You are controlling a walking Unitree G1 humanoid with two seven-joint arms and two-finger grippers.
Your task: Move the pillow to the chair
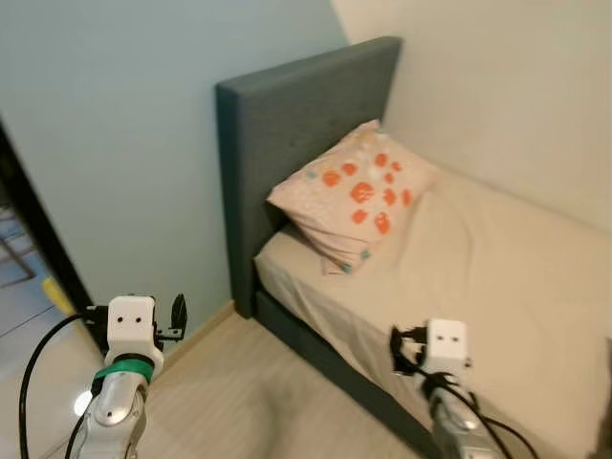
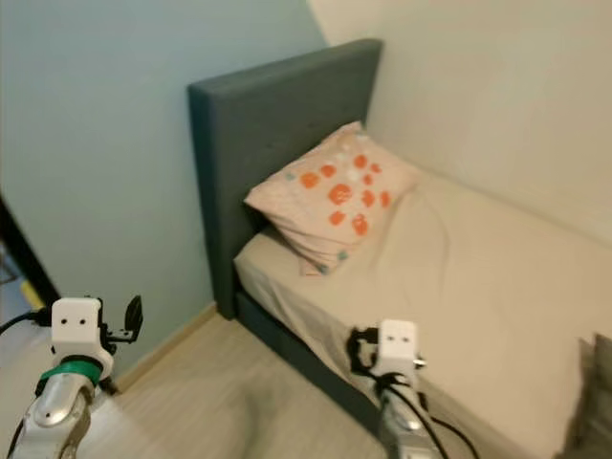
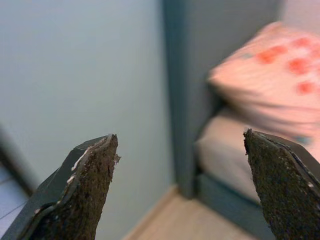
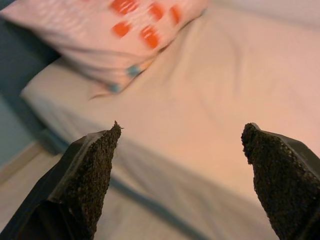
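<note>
Bed (image 1: 497, 277): ahead and to the right, alongside the right-hand wall. Headboard (image 1: 287, 124): upright at the bed's far end. Pillow (image 1: 356, 194): on the mattress, leaning against the headboard. Left gripper (image 1: 179, 313): over the floor, left of the bed. Right gripper (image 1: 400, 350): over the bed's near edge.

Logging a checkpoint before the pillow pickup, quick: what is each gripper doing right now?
Left gripper: open, holding nothing, over the floor beside the bed.
Right gripper: open, holding nothing, at the bed's edge, short of the pillow.
</note>
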